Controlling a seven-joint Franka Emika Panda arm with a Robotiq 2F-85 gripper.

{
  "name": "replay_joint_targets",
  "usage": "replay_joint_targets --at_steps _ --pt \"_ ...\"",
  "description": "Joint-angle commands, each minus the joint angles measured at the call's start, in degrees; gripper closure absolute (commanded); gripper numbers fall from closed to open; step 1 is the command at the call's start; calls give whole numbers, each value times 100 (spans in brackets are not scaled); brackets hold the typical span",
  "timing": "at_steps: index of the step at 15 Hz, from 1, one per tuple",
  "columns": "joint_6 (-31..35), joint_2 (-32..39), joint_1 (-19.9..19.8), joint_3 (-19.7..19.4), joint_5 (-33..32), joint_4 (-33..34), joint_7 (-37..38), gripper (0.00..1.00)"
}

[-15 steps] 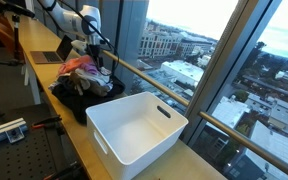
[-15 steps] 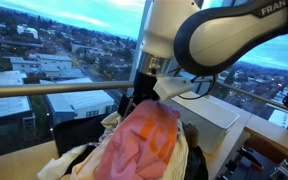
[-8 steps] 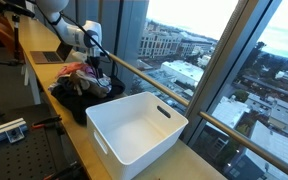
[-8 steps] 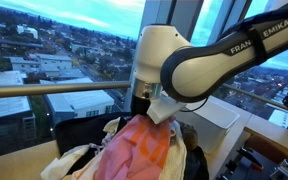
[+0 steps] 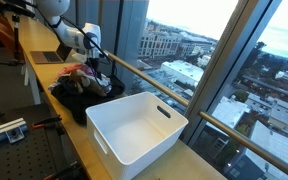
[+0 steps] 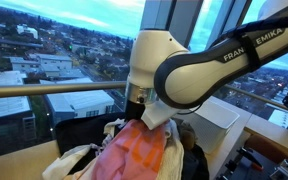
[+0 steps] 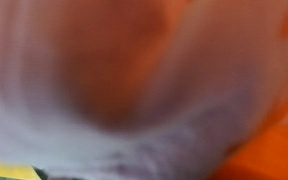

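Observation:
A heap of clothes [image 5: 81, 88] lies on the wooden counter [image 5: 76, 142] by the window, dark pieces underneath and a pink and orange cloth [image 6: 134, 152] on top. The arm has come down onto the heap, and my gripper [image 5: 97, 75] is pressed into the top cloth. Its fingers are buried in the fabric in both exterior views. The wrist view is filled by blurred pink, white and orange cloth [image 7: 144, 80] right against the lens, with no jaws to be made out. Whether cloth sits between the fingers cannot be told.
A large white plastic bin [image 5: 134, 125] stands on the counter beside the heap, nearer the camera. An open laptop [image 5: 52, 56] sits farther back. A railing [image 5: 149, 80] and glass wall run along the counter's far side.
The arm has dropped lower into the heap of clothes, and the gripper has sunk from just above the pink cloth into it.

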Motion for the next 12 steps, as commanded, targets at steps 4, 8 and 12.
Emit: replay_joint_targets --at_steps 4,8,12 --pt "111 -153 51 -125 16 -208 95 98" --pt "133 -487 -2 -219 -18 -379 172 98" --pt "133 -841 -108 -317 -36 -584 211 99"
